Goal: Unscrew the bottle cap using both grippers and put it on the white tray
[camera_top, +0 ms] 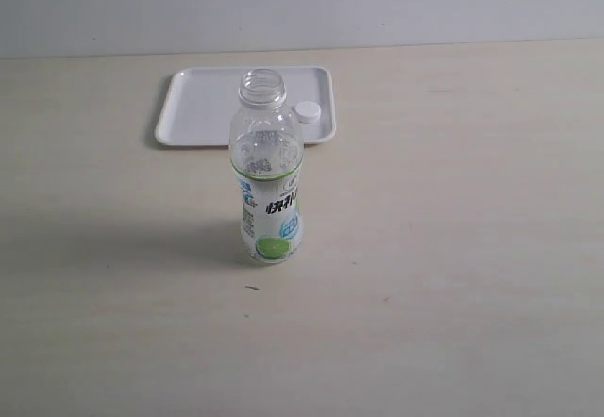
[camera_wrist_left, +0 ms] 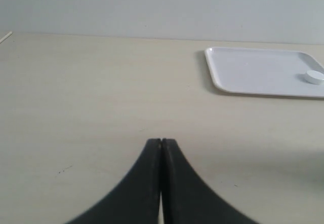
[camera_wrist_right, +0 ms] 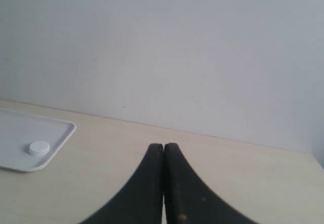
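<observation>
Left claw (camera_wrist_left: 161, 142) and right claw (camera_wrist_right: 163, 145) sat shut (empty); the bottle cap (camera_wrist_left: 315, 77) lay on the white tray (camera_wrist_left: 253, 71), well beyond both.

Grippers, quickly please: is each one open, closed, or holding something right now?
Left gripper: closed, holding nothing.
Right gripper: closed, holding nothing.

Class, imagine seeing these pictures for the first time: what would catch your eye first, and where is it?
The uncapped bottle stands upright in the middle of the table, in front of the white tray. Its bottle cap lies on the tray near the right edge. Each wrist view shows black fingers pressed together, holding nothing.
</observation>
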Controlling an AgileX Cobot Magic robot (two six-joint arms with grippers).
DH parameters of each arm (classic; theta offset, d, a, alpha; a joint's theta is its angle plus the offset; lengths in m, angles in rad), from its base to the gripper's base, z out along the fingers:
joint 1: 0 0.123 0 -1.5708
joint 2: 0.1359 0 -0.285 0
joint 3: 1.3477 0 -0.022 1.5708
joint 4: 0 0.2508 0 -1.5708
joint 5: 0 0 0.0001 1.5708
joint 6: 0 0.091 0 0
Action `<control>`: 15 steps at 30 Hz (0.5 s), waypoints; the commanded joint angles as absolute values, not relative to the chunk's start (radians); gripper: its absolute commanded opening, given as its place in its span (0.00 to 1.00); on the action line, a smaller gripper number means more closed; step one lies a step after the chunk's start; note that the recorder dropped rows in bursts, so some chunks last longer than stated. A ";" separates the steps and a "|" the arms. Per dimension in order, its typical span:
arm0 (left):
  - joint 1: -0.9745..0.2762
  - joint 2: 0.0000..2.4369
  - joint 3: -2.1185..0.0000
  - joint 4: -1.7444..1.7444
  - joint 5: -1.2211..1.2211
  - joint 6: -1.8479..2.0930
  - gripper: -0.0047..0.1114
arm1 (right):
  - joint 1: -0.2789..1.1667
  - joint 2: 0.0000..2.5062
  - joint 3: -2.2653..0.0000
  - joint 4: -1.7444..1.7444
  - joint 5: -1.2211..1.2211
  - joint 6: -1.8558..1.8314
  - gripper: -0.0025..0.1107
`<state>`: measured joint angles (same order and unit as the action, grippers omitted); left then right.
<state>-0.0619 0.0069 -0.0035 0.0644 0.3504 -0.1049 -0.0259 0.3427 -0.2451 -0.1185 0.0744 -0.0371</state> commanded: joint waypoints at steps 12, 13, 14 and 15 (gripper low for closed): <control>-0.061 0.000 0.000 0.067 0.348 -0.110 0.04 | -0.081 0.116 -0.074 -0.108 0.085 -0.026 0.02; -0.061 0.000 0.000 0.067 0.348 -0.108 0.04 | -0.081 0.095 -0.068 -0.108 0.110 -0.024 0.02; -0.061 0.000 0.000 0.067 0.348 -0.108 0.04 | -0.081 0.091 -0.067 -0.108 0.127 -0.024 0.02; -0.061 0.000 0.000 0.067 0.348 -0.108 0.04 | -0.081 0.078 -0.067 -0.106 0.169 -0.024 0.02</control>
